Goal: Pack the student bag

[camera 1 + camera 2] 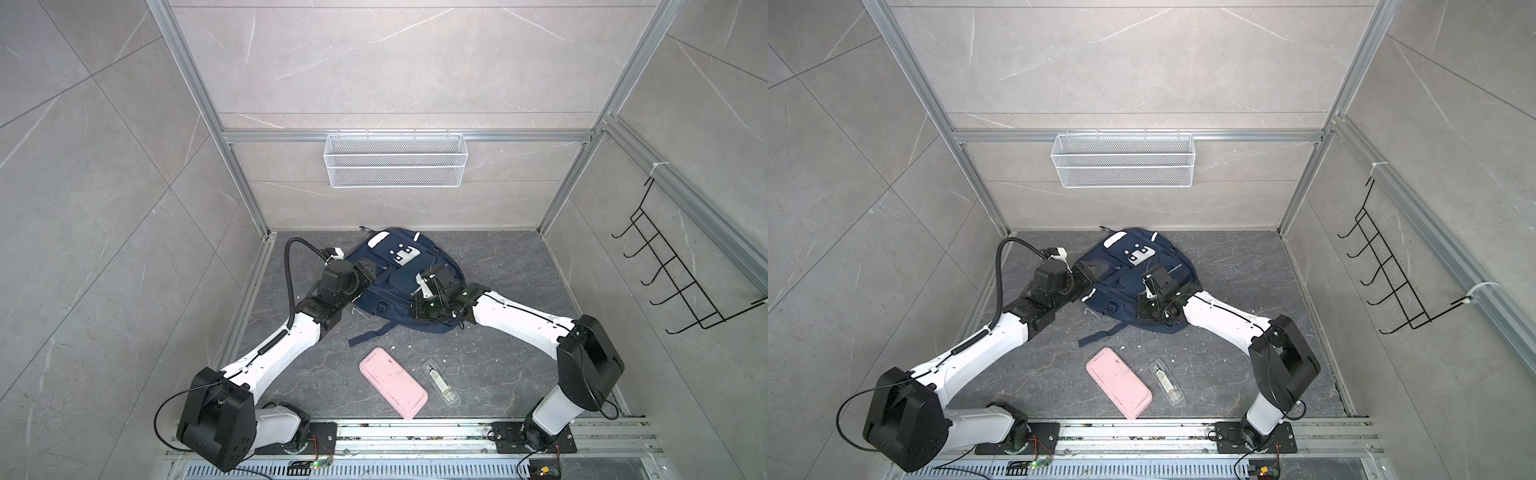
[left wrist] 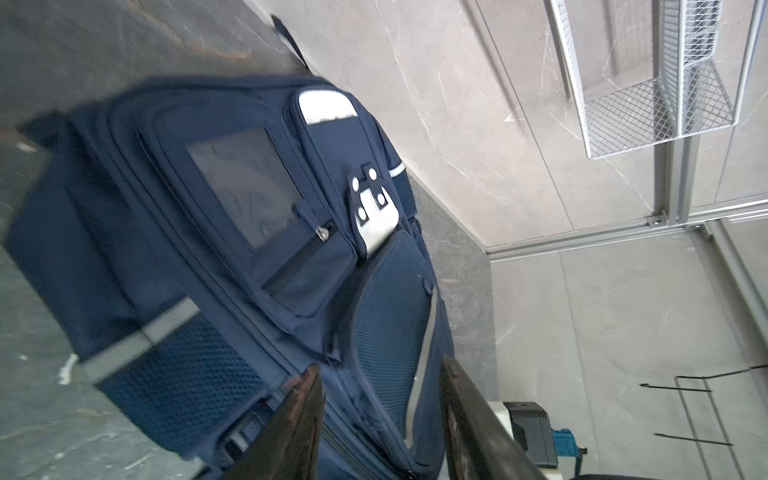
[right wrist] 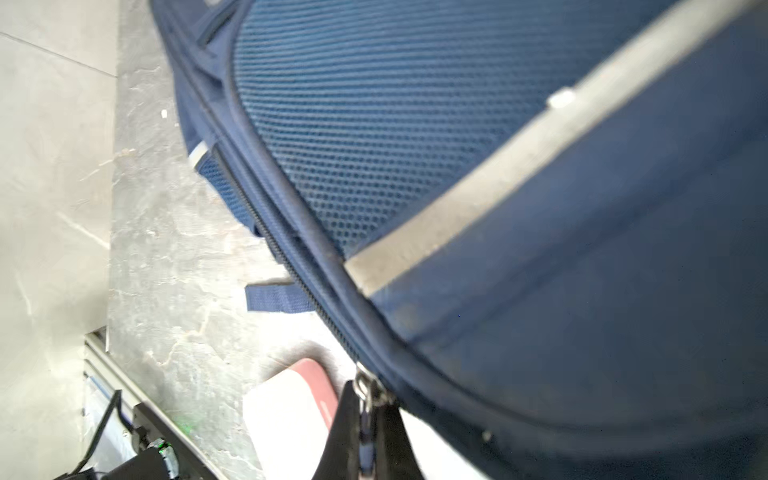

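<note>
The large navy-blue fabric student bag (image 1: 395, 279) lay mid-frame in both top views. The right gripper (image 3: 369, 409) was clenched on its metal zipper pull (image 3: 364, 384). The left gripper (image 2: 379, 374) gaped beside the fabric, grasping nothing. Unbraced, the bag could drag along and the pull slip free.

We find the student bag (image 1: 386, 262) lying on the desk (image 1: 507, 257) toward the back wall, below the wire basket (image 1: 394, 160) hung on that wall. In front of the bag lies a flat case (image 1: 393, 382), with a slim box (image 1: 441, 381) just to its right. The left gripper (image 2: 382, 419) is at the bag's left flank, and the right gripper (image 3: 368, 434) is at the zipper pull (image 3: 365, 386) on its right half.
</note>
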